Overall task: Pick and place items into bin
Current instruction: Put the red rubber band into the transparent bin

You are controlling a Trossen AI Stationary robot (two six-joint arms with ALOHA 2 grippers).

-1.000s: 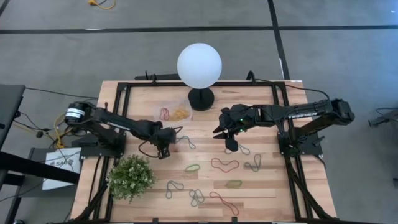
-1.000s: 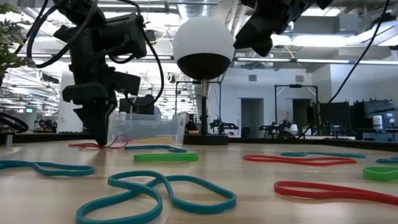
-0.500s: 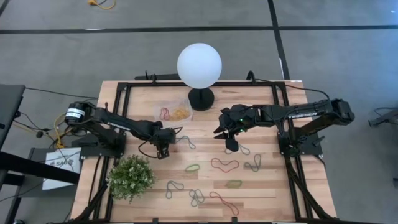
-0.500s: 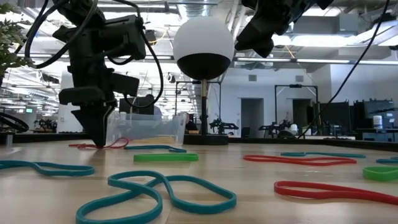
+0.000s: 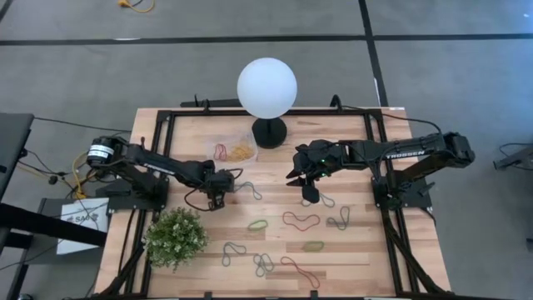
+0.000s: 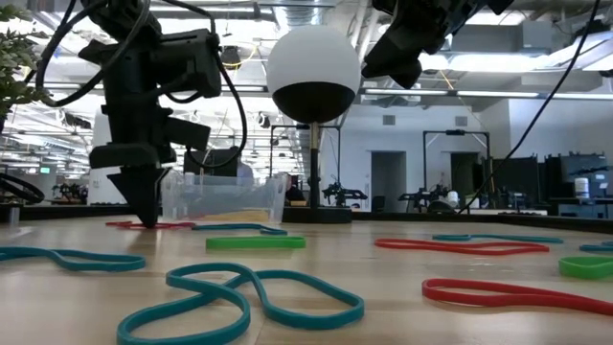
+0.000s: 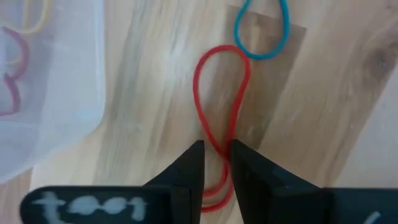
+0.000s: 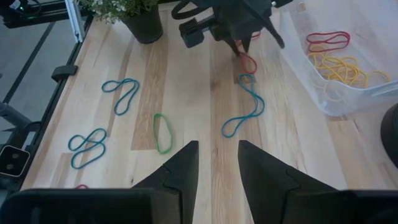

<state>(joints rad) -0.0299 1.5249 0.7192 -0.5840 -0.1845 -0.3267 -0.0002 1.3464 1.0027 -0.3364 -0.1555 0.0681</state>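
Observation:
Several rubber-band items lie loose on the wooden table, among them a green one [image 5: 257, 225], a red one [image 5: 301, 220] and a teal one [image 8: 244, 107]. The clear bin [image 5: 233, 151] stands by the lamp's base with red and yellow bands inside [image 8: 336, 62]. My left gripper [image 7: 217, 163] points down at the table just near of the bin, part open around a red band [image 7: 219, 93]. My right gripper [image 8: 217, 163] hangs well above the table's middle, open, with nothing between its fingers. My left gripper has the red band, not yet gripped, at its narrow waist [image 7: 218, 144], where the two strands run close together, between its two fingertips. The fingers come from above, pointing steeply down. The band's larger loop [image 7: 221, 62] lies flat on the table beyond the fingers, slack.
A white globe lamp [image 5: 266, 89] on a black base stands at the far middle. A potted green plant [image 5: 176, 237] sits at the near left. More bands lie scattered over the near half [image 5: 263, 264]. A teal band [image 7: 262, 28] lies just beyond the red one.
My left gripper has tipped a little, its fingertips shifting slightly toward the table's left edge while staying at the table. The red band's loop, which stood a little off the wood, now lies flat. My right gripper has kept still.

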